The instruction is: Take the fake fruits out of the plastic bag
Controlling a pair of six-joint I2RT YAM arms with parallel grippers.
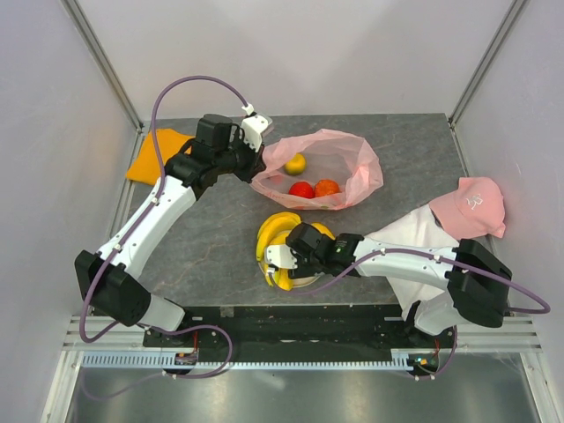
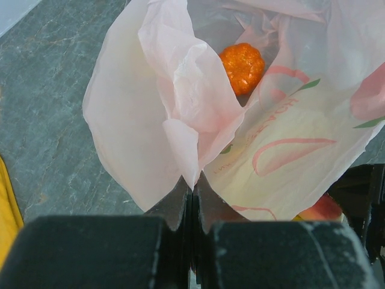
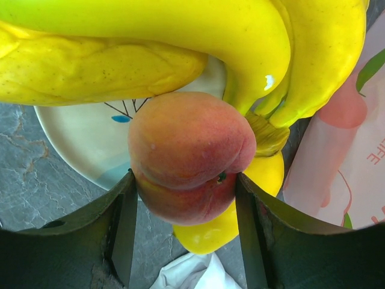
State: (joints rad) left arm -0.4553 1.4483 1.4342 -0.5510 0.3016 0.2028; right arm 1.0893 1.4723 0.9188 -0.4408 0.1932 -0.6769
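Note:
The pink plastic bag (image 1: 352,163) lies open at the back middle of the table. Inside it show a yellow fruit (image 1: 295,163), a red fruit (image 1: 301,189) and an orange fruit (image 1: 327,187). My left gripper (image 1: 256,152) is shut on the bag's left rim; in the left wrist view the film (image 2: 150,120) is pinched at the fingertips (image 2: 194,188), with the orange fruit (image 2: 242,66) beyond. My right gripper (image 3: 186,180) is shut on a peach (image 3: 189,153), beside the banana bunch (image 3: 180,30) and over a plate (image 3: 78,144). The bananas (image 1: 275,231) lie in front of the bag.
A bumpy yellow fruit (image 3: 90,69) and a smooth yellow fruit (image 3: 240,226) sit by the plate. A white cloth (image 1: 410,233) and a pink cap (image 1: 471,204) lie at the right. A folded orange cloth (image 1: 157,154) lies at the back left.

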